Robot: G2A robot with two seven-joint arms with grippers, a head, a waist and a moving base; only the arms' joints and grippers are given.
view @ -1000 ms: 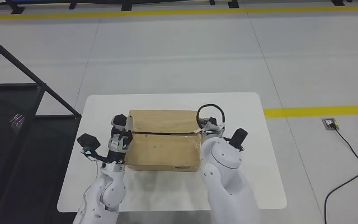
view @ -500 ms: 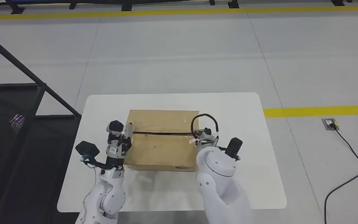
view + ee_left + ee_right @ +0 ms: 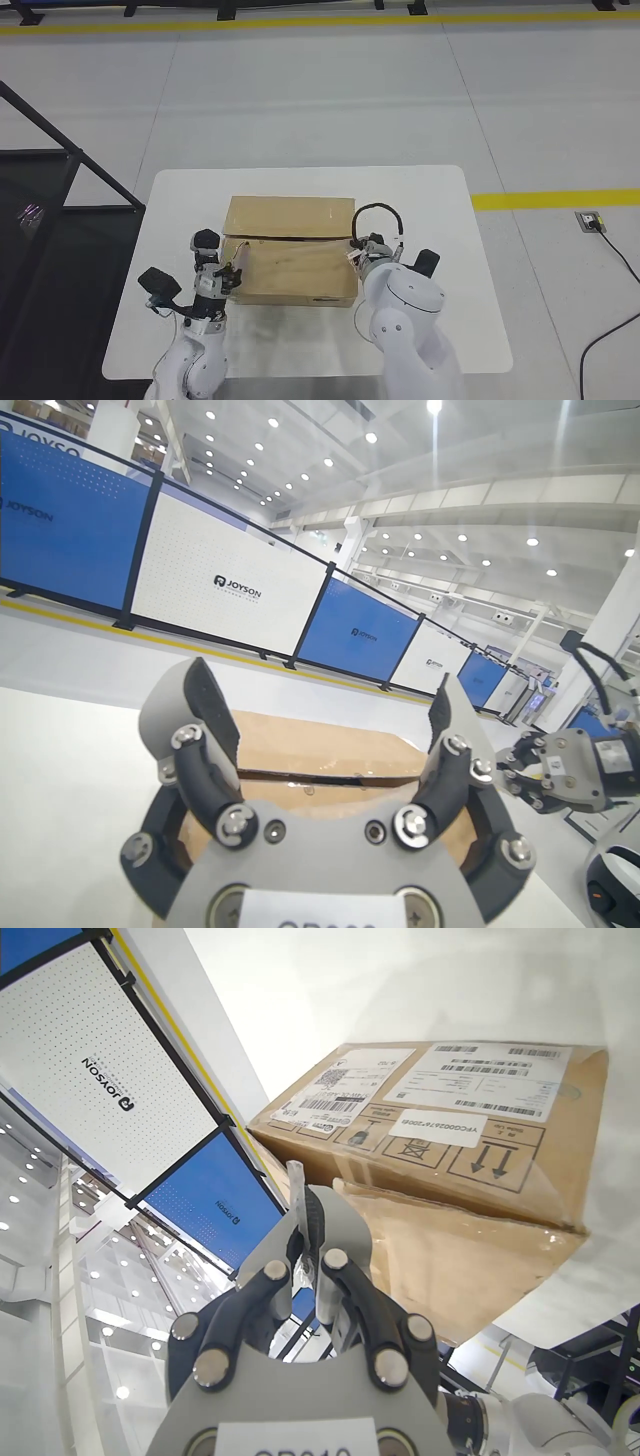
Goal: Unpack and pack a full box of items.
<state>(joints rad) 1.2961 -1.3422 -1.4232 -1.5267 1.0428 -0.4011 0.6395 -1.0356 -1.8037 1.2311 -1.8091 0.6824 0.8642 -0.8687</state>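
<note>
Where the left gripper (image 3: 320,680) hangs with its fingers spread wide apart and nothing between them, we record the cardboard box (image 3: 320,745) just beyond them, its top seam showing as a dark gap. The right gripper (image 3: 300,1213) has its fingers pressed together on a thin pale strip (image 3: 296,1178), close beside the box's labelled end face. The box lies mid-way on the white table (image 3: 440,200), one gripper at each end

The white, rounded-corner bench (image 3: 430,210) is carrying a single load: a brown rectangular cardboard box (image 3: 290,265) is sitting flat near its middle.
</note>
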